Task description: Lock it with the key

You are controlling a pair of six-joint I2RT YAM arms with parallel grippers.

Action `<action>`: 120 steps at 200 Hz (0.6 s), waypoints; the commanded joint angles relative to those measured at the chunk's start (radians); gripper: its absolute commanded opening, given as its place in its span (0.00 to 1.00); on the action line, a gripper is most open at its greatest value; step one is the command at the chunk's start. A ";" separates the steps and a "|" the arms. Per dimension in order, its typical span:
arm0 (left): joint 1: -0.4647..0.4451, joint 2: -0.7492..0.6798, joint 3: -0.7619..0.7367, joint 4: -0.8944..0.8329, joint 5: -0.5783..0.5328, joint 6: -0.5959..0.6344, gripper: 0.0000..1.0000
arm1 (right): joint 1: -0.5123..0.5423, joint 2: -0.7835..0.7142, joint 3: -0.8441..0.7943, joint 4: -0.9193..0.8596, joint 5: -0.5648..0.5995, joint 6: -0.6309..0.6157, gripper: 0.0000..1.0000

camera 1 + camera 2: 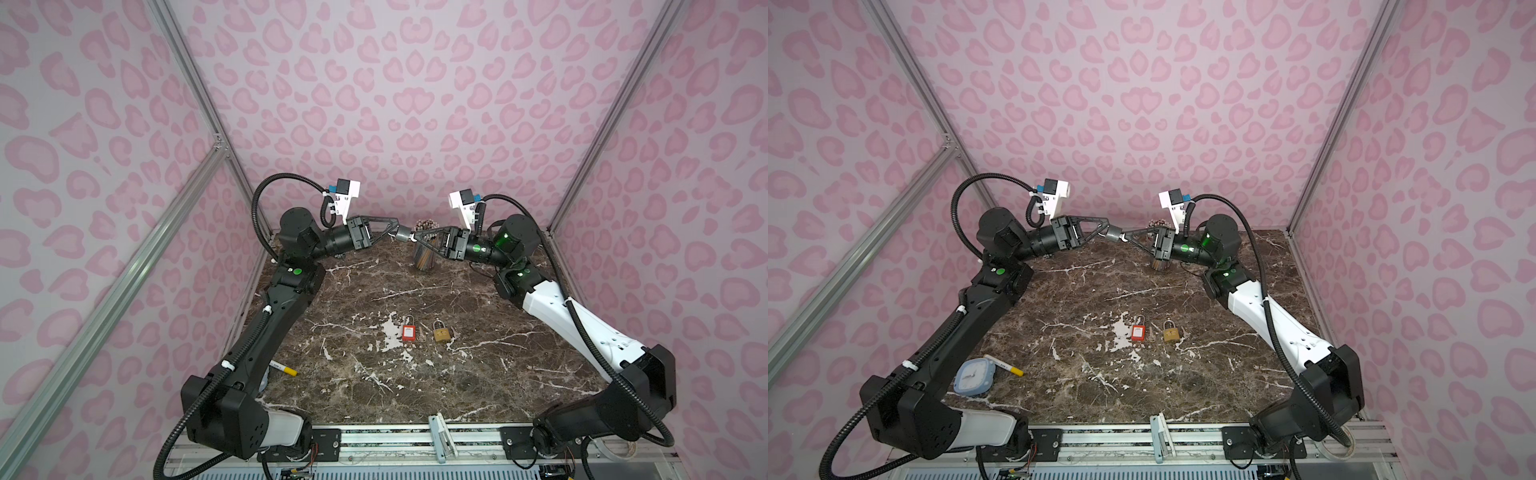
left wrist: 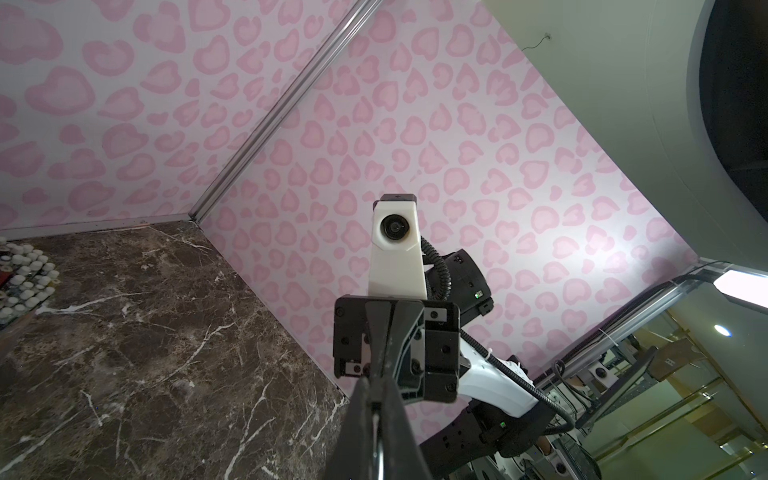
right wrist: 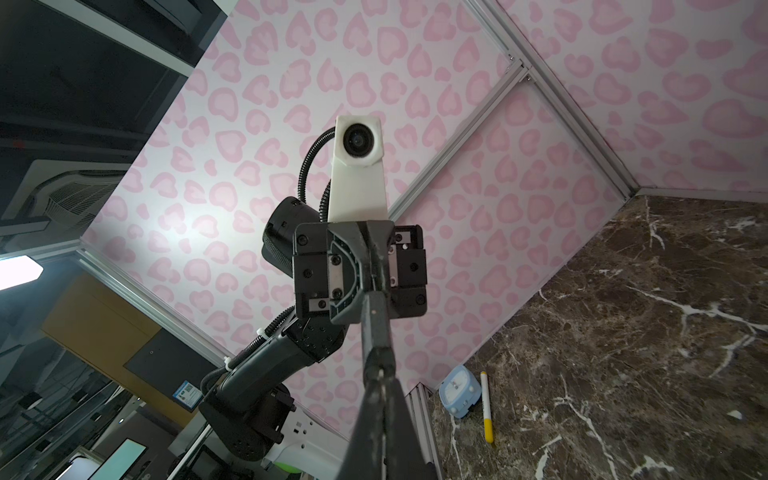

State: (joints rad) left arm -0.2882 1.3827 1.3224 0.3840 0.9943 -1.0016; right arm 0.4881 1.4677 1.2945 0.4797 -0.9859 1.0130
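While the lock (image 1: 401, 235) is clamped in the left claw (image 1: 392, 233),
its key (image 1: 411, 237) is pinched end-on by the right claw (image 1: 417, 237).

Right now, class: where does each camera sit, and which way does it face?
Both top views: above the front of the table, facing down and back; both arms, left gripper and right gripper meeting at a grey lock.
Left wrist: on the left arm, facing along its fingers at the right wrist camera.
Right wrist: on the right arm, facing along its fingers at the left wrist camera.
Shared: clock and marker, in a top view and the right wrist.
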 commanded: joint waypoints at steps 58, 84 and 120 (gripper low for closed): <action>0.002 -0.003 0.005 0.045 -0.017 0.003 0.03 | -0.015 -0.026 -0.038 -0.011 0.015 -0.018 0.03; 0.005 -0.008 -0.003 0.052 -0.038 0.003 0.04 | -0.020 -0.035 -0.056 -0.012 0.019 -0.019 0.02; 0.011 -0.001 0.002 0.059 -0.048 -0.004 0.04 | -0.036 -0.059 -0.096 -0.013 0.027 -0.021 0.02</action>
State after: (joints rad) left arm -0.2821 1.3827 1.3186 0.3836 0.9607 -1.0008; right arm 0.4614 1.4200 1.2224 0.4759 -0.9661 1.0016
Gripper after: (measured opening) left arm 0.075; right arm 0.049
